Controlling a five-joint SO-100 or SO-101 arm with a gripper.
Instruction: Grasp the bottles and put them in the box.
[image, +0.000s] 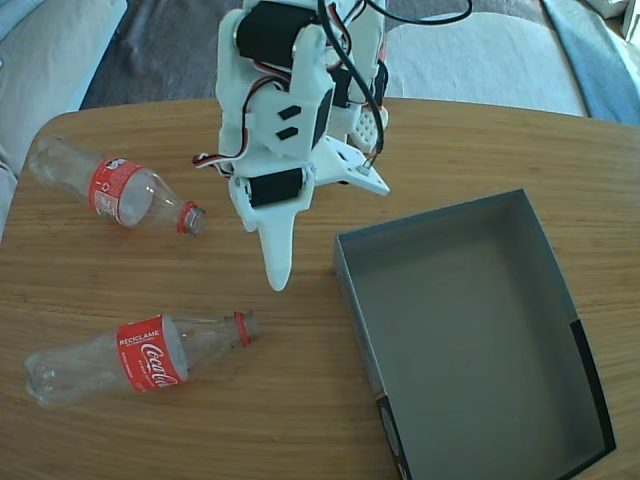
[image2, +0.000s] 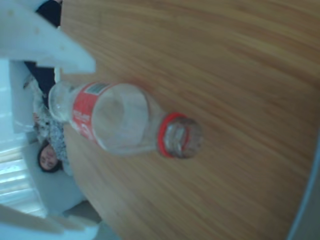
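Two clear bottles with red labels lie on their sides on the wooden table. One bottle (image: 115, 190) is at the far left with its open neck pointing right. The other bottle (image: 140, 355) lies nearer the front. The grey-blue box (image: 440, 215) stands empty at the right. My white gripper (image: 325, 235) hangs between the bottles and the box, its long finger (image: 278, 255) pointing down at the table. In the wrist view a bottle (image2: 120, 120) lies neck-first towards the camera, between the spread fingers of the open gripper (image2: 92, 147), which holds nothing.
The round wooden table (image: 450, 150) has bare surface around the bottles and behind the box. Grey and blue cushions (image: 480, 55) lie beyond its far edge. A person (image2: 47, 157) shows past the table edge in the wrist view.
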